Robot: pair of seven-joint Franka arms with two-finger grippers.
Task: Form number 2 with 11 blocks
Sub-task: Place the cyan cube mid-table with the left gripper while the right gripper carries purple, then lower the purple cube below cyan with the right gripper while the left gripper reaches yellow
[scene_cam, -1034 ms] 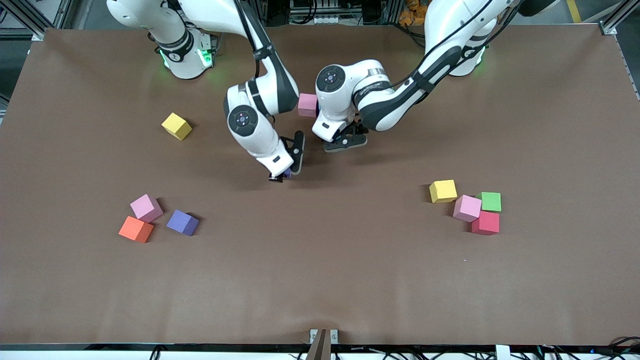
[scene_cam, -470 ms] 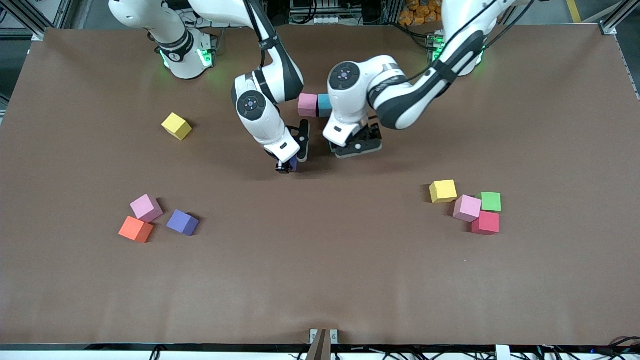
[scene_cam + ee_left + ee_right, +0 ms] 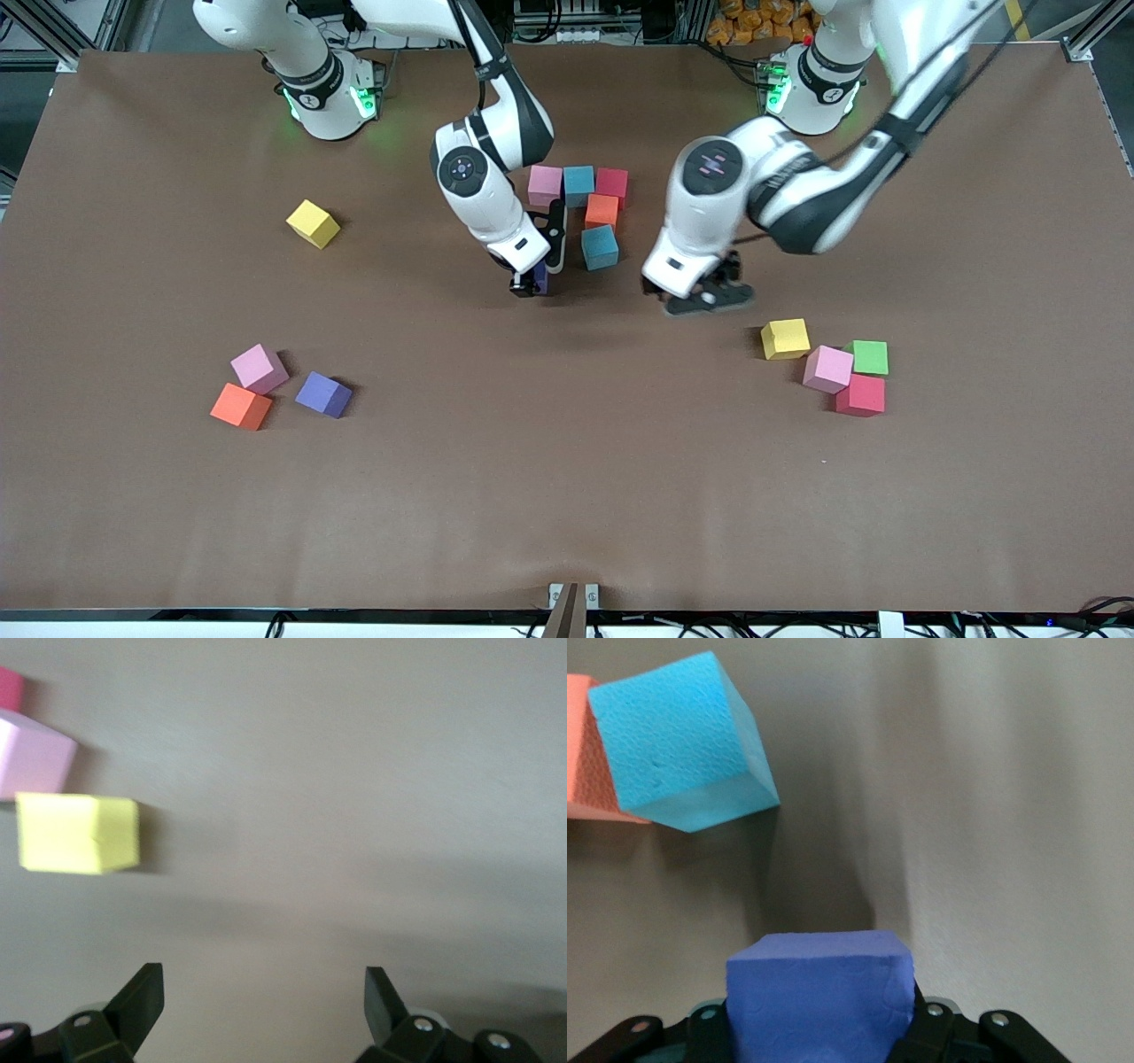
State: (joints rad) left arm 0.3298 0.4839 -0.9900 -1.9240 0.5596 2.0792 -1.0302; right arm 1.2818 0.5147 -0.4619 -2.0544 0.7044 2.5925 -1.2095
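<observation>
**Right gripper carrying a purple block beside the started figure**

You have the right gripper (image 3: pixel 530 285) pinching a purple block (image 3: pixel 819 992) between its fingers, above the table (image 3: pixel 567 496) just beside the blue block (image 3: pixel 600 246) that sits nearest the front camera in the group. That group lies near the table's robot-side edge, midway along it: a pink block (image 3: pixel 544 184), a second blue block (image 3: pixel 578 184) and a red block (image 3: pixel 612 184) in a touching row, an orange block (image 3: pixel 601 210) tucked under the red one, then the tilted blue one.

Your left gripper (image 3: pixel 704 299) hangs with its fingers spread wide and empty, over bare table close to a yellow block (image 3: pixel 785 338).

Loose blocks wait toward both ends. By the left arm's end you see yellow, pink (image 3: pixel 827 369), red (image 3: pixel 859 395) and a green cube (image 3: pixel 868 357) clustered. Toward the right arm's end sit a yellow block (image 3: pixel 313 222) alone, and a pink (image 3: pixel 259 368), orange (image 3: pixel 240 406) and purple (image 3: pixel 322 394) trio.
</observation>
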